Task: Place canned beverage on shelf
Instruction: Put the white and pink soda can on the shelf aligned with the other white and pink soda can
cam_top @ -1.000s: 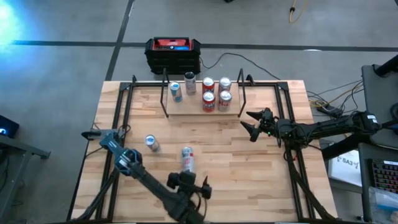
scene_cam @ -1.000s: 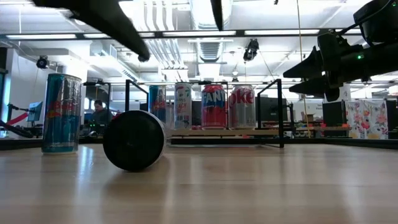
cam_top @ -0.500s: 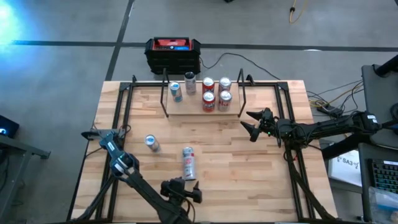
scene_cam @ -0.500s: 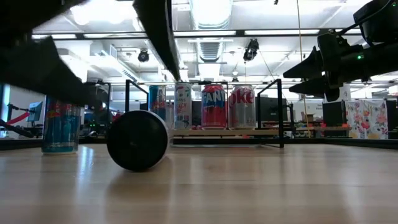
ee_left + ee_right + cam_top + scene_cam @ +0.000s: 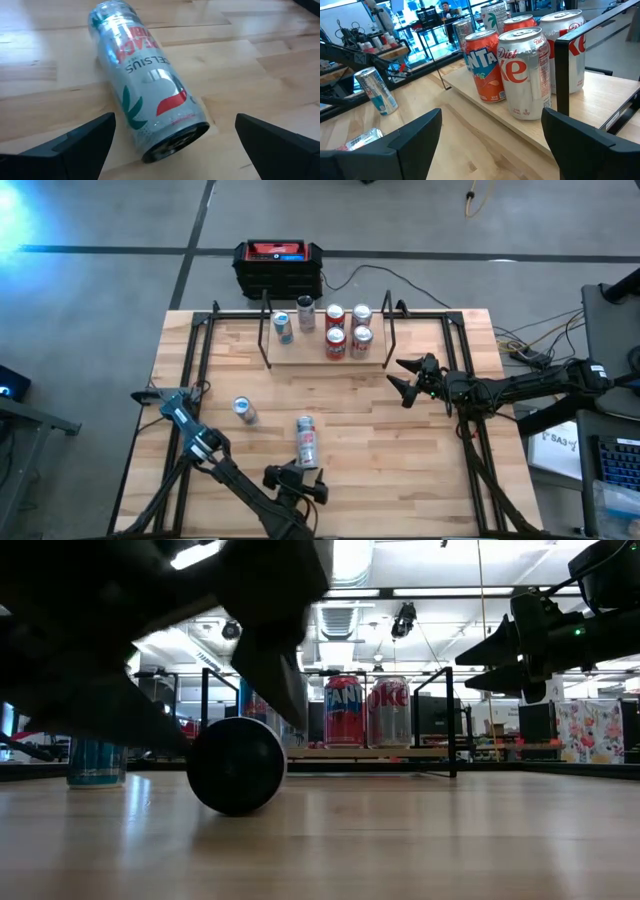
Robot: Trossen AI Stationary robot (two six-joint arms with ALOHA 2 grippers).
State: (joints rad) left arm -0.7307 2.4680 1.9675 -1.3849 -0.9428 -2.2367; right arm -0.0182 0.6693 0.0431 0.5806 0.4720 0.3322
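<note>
A silver-and-red can (image 5: 306,440) lies on its side on the tabletop and also shows in the left wrist view (image 5: 145,85). In the low view I see its dark round near end (image 5: 237,765). My left gripper (image 5: 300,473) is open at that near end, one finger on each side of the can and apart from it (image 5: 175,120). The shelf (image 5: 300,360) stands at the table's far side with several upright cans (image 5: 335,343) on its plank. My right gripper (image 5: 397,375) hovers open and empty just right of the shelf, facing it (image 5: 491,115).
A blue can (image 5: 243,410) stands upright left of the lying can and also shows in the low view (image 5: 98,755). A black-and-red box (image 5: 278,265) sits on the floor beyond the far edge. The shelf's black rod uprights (image 5: 562,75) stand at both its ends.
My left gripper has come down toward the near end of the lying can, and its fingers now stand around it low over the table. The can's near end has shifted a little toward the table's right.
</note>
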